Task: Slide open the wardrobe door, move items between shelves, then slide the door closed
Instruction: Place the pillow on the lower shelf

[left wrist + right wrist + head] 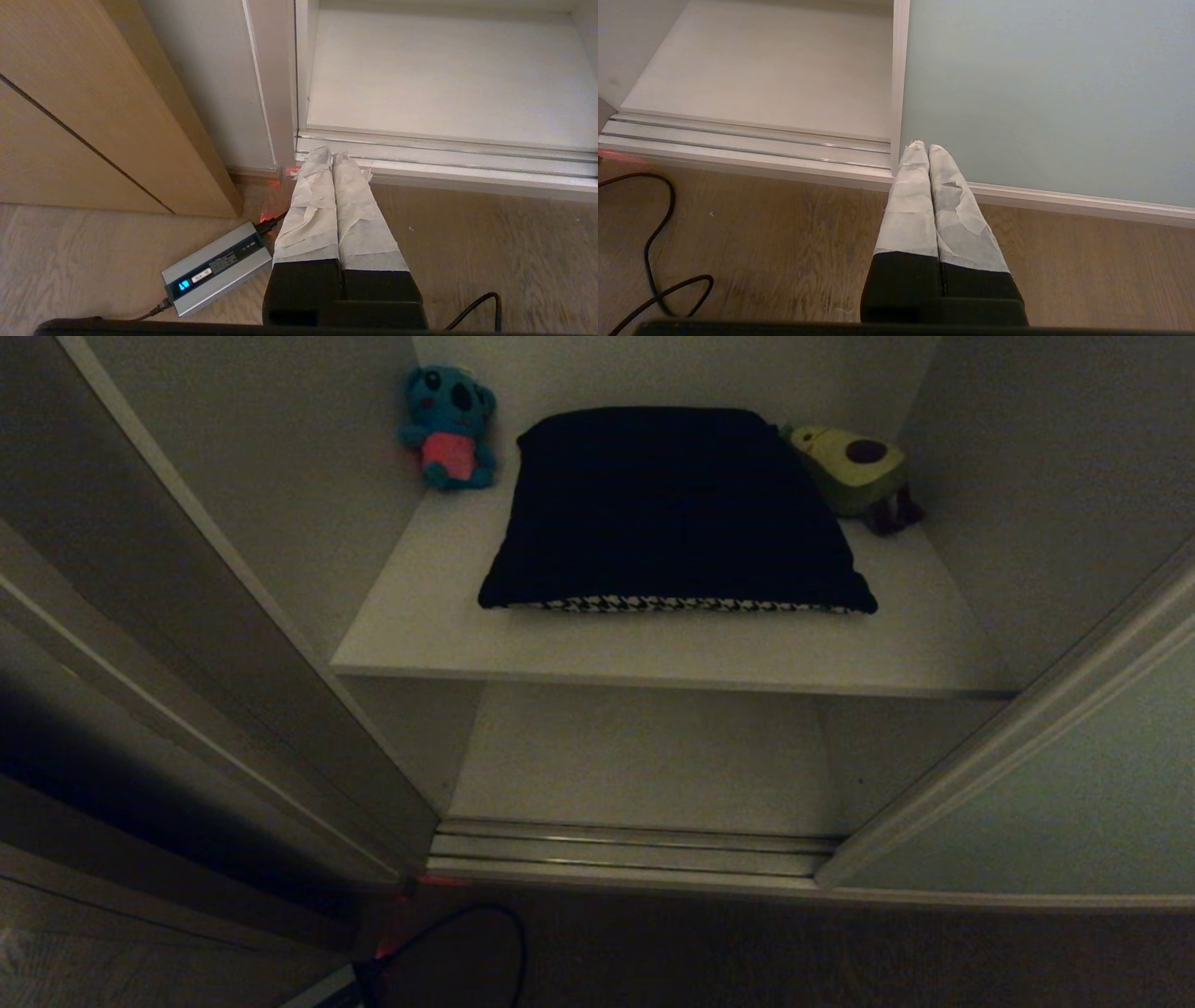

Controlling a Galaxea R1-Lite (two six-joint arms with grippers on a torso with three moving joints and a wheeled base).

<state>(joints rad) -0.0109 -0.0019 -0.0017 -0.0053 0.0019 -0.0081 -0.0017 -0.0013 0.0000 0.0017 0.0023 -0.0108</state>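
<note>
The sliding wardrobe door (pixel 1074 784) (pixel 1041 93), a pale grey-green panel, stands slid to the right, so the wardrobe is open. A dark cushion (pixel 672 504) with a houndstooth front edge lies flat on the upper shelf (pixel 420 625). The lower shelf (pixel 635 756) (pixel 444 70) (pixel 761 70) is bare. Neither arm shows in the head view. My left gripper (pixel 332 153) hangs shut and empty above the floor by the left end of the rails (pixel 467 154). My right gripper (pixel 923 147) is shut and empty too, pointing at the door's lower left corner.
A blue plush toy (pixel 450 427) and an avocado plush (pixel 854 467) sit at the upper shelf's back corners. A silver power brick (pixel 217 266) with a blue light lies on the wood floor at left, beside a wooden panel (pixel 93 116). A black cable (pixel 654 242) loops over the floor.
</note>
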